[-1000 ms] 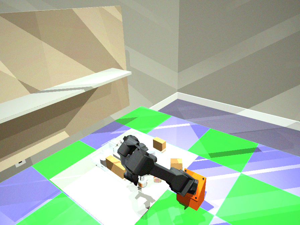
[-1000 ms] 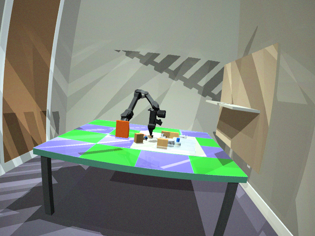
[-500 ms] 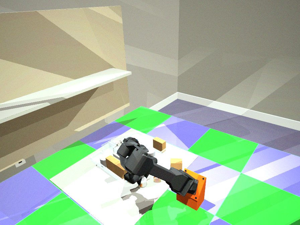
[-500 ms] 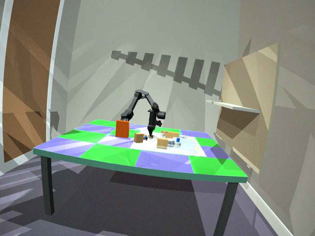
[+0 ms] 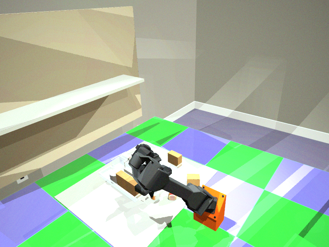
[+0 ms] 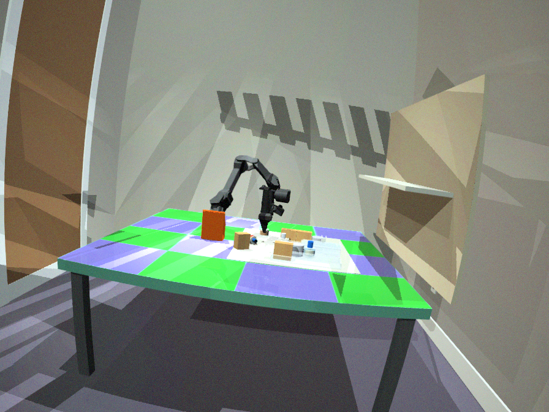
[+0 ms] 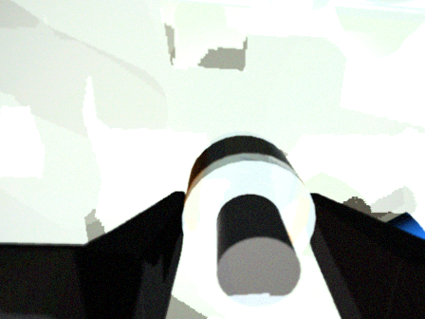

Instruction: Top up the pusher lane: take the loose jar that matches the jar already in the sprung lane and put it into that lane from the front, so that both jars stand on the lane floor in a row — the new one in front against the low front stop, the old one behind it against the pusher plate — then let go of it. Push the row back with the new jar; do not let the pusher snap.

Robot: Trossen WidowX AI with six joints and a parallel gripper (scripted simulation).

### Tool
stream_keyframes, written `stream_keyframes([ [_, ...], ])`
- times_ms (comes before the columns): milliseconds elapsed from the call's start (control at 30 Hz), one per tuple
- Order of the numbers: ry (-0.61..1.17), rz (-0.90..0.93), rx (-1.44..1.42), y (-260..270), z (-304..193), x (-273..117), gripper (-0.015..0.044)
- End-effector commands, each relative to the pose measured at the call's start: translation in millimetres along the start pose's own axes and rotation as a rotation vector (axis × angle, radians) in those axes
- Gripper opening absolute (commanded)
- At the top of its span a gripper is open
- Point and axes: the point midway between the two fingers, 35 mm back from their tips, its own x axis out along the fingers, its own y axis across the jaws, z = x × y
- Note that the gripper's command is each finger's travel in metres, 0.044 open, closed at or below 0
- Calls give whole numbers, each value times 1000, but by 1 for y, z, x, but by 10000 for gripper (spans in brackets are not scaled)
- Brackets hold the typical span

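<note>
One upright round jar with a white shoulder, an orange-brown band and a grey cylindrical knob on top (image 5: 154,197) (image 6: 265,232) (image 7: 256,209) stands between the two black fingers of the claw (image 5: 152,196) (image 6: 265,230) (image 7: 244,203), which is clamped on it from both sides. The relation that matters for the coming move is claw to lane: the clear-walled tray (image 5: 125,193) (image 6: 340,259), which I take to carry the sprung lane, lies beyond the claw on the side away from the orange base block (image 5: 222,206) (image 6: 213,225). So the jar probably has to be lifted further and carried outward, its long axis kept vertical — the way it points now, in line with the downward claw.

The jar itself sits low in the claw, its knob reaching up between the fingers, and it seems to be already lifted a little clear of the table (image 6: 244,301). Just beside the claw, on the base side, lies a second jar with a blue knob (image 5: 172,196) (image 6: 253,240) (image 7: 409,225) — a knock against it looks possible as the jar moves off. Which jar waits in the lane I cannot tell for sure.
</note>
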Motion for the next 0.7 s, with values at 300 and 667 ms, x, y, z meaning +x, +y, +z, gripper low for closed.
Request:
stream_keyframes([
  [300,-1,-2,-6,0,0,-74,0],
  [667,-2,-2,19,-21,18,-58,0],
])
